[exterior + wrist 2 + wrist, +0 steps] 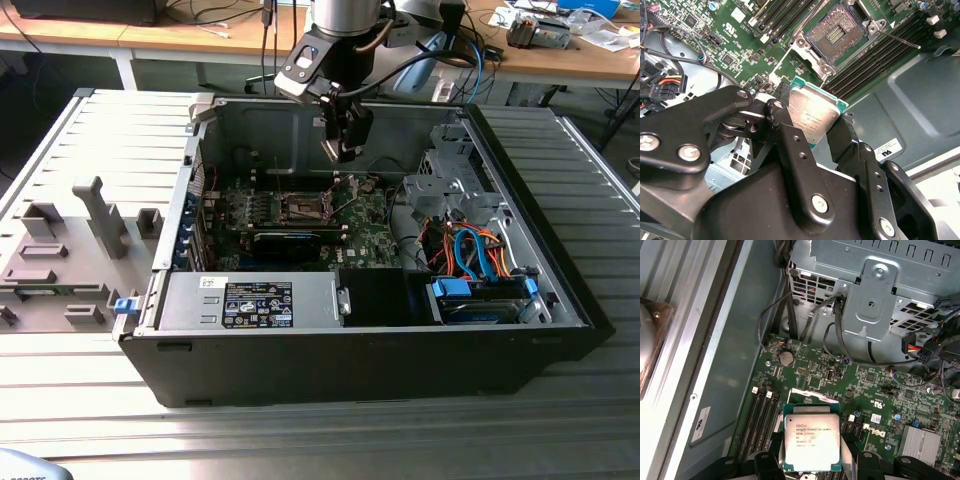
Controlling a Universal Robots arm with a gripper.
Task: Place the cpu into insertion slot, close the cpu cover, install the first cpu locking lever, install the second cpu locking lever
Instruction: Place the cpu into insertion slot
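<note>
Open PC case (300,365) on a slatted bench, read across the exterior view from its left to its right: a grey parts fixture (70,255) sits outside the case wall. Inside, the green motherboard (370,240) lies flat w/ the insertion slot (300,207) near its middle. The gripper (343,150) hangs over the board, well clear of it. A metal drive cage (450,185) and orange and blue cables (478,255) stand at the far side. The two black fingers (790,145) are pinched on the cpu (812,117), holding it by two opposite edges (silvery lid up toward the wrist, green rim showing round it), so the chip appears to ride roughly level w/ the board. In the second wrist view the slot (835,32) is bare, its contact field exposed and nothing seated in it. A thin locking lever (900,40) is swung out over the RAM slots (875,57). Key relation: the slot lies below the chip and, in the exterior view, toward that view's left of it, i.e. apart, not touching. The chip is square, so no long axis; whether its edges sit square to the socket frame is hard to judge. In the first wrist view the cpu (811,440) covers most of the socket area, w/ a coin cell (785,358) beyond. Placement not yet made; the cpu cover's pose can't be told.
</note>
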